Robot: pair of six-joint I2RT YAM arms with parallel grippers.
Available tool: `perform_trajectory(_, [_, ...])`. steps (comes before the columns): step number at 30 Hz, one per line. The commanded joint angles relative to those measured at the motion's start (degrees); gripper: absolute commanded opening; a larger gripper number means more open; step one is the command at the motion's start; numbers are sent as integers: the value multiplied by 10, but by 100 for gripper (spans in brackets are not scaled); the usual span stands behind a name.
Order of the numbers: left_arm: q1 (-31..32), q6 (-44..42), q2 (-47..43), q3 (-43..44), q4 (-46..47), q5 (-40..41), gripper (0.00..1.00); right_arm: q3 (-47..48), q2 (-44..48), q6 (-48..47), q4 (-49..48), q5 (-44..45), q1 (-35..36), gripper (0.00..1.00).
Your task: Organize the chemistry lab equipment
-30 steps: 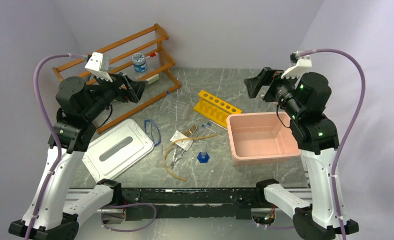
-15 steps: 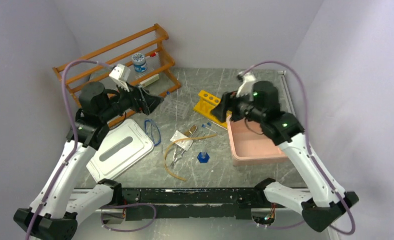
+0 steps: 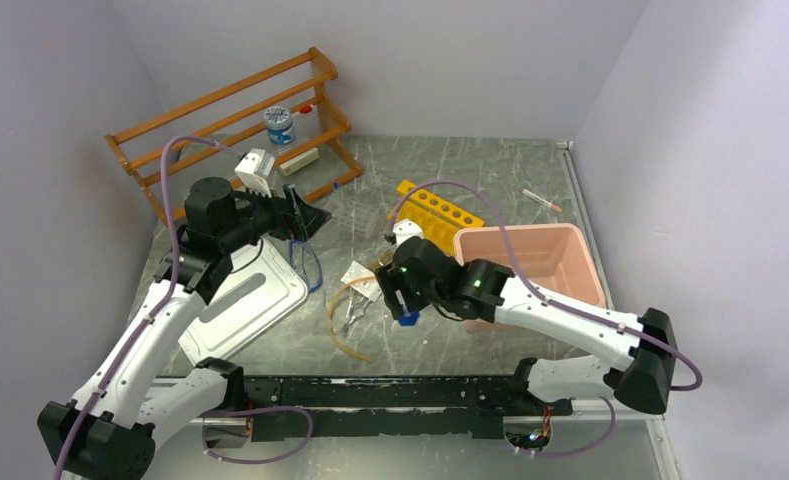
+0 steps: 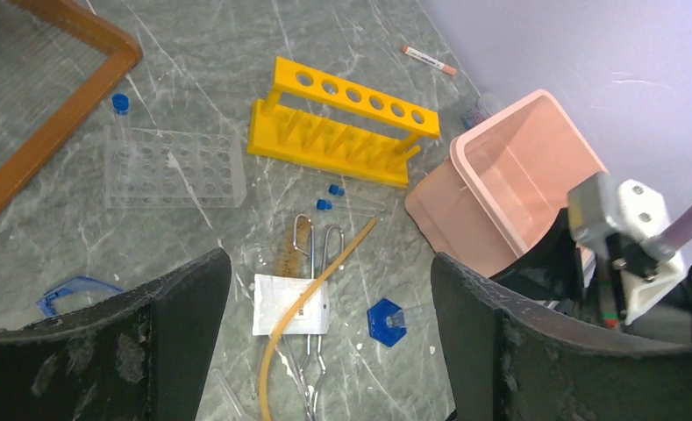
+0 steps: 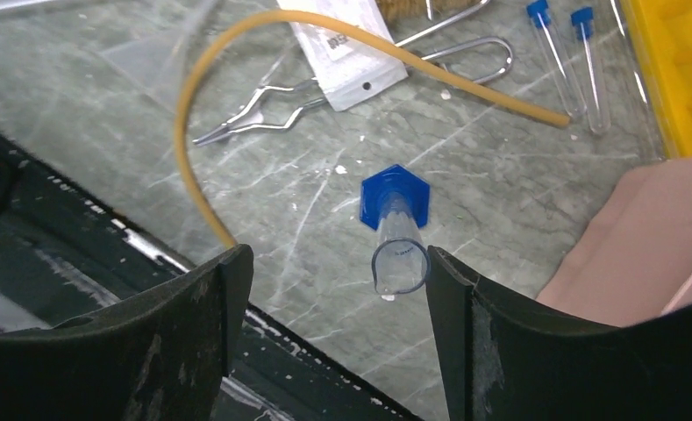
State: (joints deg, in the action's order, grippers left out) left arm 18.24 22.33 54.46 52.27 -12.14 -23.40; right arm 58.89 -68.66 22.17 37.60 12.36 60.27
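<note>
A small clear cylinder on a blue hexagonal base (image 3: 406, 317) (image 5: 396, 219) (image 4: 386, 320) stands on the grey table. My right gripper (image 3: 402, 300) (image 5: 338, 263) is low over it, open, with the cylinder's mouth between the jaws, close beside the right-hand finger. Left of it lie a tan hose (image 3: 334, 318) (image 5: 184, 114), metal tweezers (image 3: 352, 315) (image 5: 263, 105) and a white packet (image 3: 362, 278) (image 4: 291, 304). Two blue-capped clear tubes (image 5: 570, 57) lie farther back. A pair of blue-framed safety glasses (image 3: 310, 265) lies by my left gripper (image 3: 310, 215) (image 4: 329, 263), which hovers open and empty.
A pink bin (image 3: 580, 255) stands right of the clutter, with a yellow tube rack (image 3: 440, 205) behind it and a clear tube rack (image 4: 171, 167) beside that. The wooden shelf rack (image 3: 220, 110) holds a jar at back left. A white lid (image 3: 240, 300) lies at near left.
My right arm has swung down and left from above the pink bin to the blue-based cylinder. My left gripper has moved down and slightly right.
</note>
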Motion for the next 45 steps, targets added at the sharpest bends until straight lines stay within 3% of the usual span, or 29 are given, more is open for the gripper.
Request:
perform_trajectory(1, [6,7,5,-11,41,12,87,-8,-26,38,-11,106,26,73])
perform_trajectory(12, [17,6,-21,-60,77,30,84,-8,-69,114,-15,181,34,41])
perform_trajectory(19, [32,1,-4,-74,83,-2,83,18,-64,98,3,128,23,23])
perform_trajectory(22, [48,0,8,-83,109,-23,83,36,-51,79,14,75,-2,21])
perform_trajectory(29, [98,0,53,-72,146,-83,83,92,-10,29,28,-108,-146,20])
perform_trajectory(36, [162,5,75,-95,254,-108,83,151,6,20,15,-310,-276,20])
perform_trajectory(41, [180,-20,108,-57,188,-25,83,159,19,43,7,-385,-382,20])
perform_trajectory(45, [180,0,109,-57,206,27,83,165,29,55,23,-433,-492,20])
